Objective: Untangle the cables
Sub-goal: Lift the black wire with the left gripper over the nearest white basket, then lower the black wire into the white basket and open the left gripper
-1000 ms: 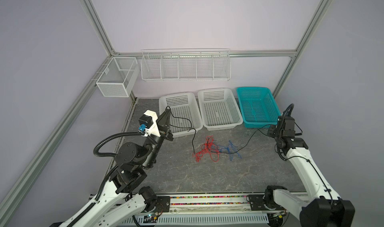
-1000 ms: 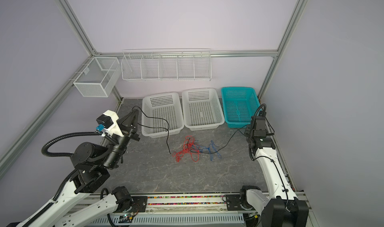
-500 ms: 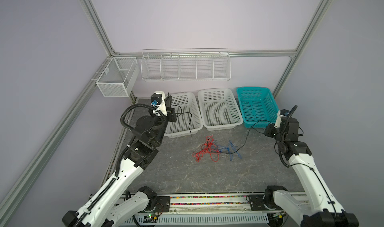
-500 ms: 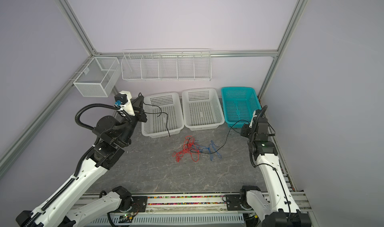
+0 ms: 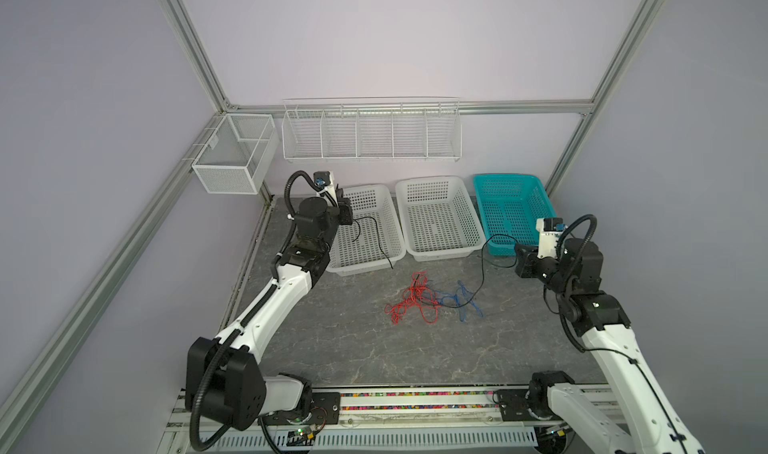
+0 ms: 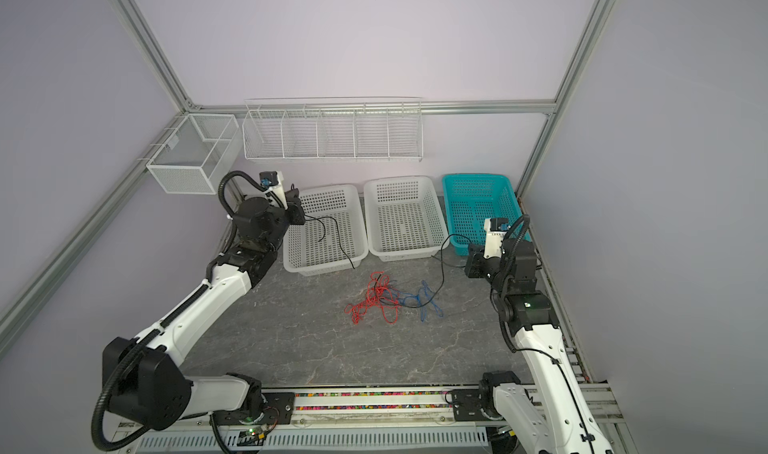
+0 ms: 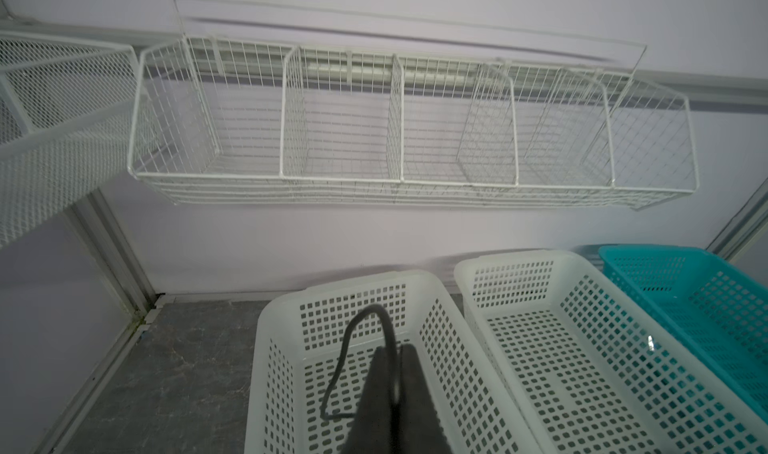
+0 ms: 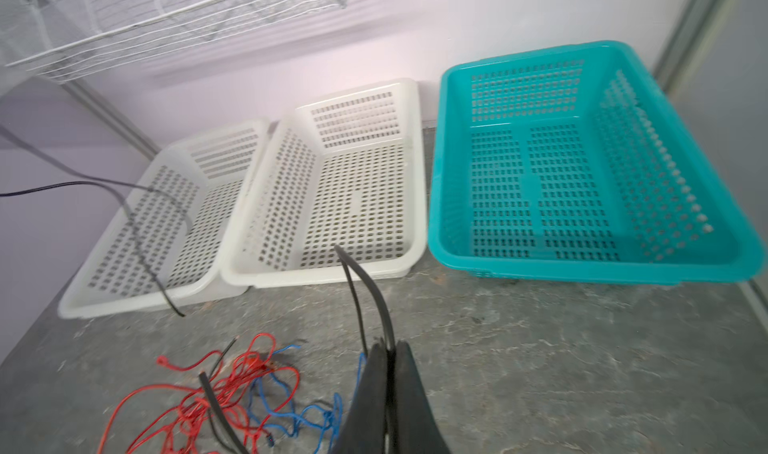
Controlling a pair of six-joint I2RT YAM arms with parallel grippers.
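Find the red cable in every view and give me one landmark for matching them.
In a top view: red cable on the table, centre, in front of the white baskets.
In a top view: same spot.
Left wrist: not in it.
Right wrist: on the table in front of the white baskets.
Landmark: teal basket, in all four.

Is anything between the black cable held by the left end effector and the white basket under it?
Nothing visible. The left end effector holds the black cable over the leftmost white basket; its free end hangs past the front rim.
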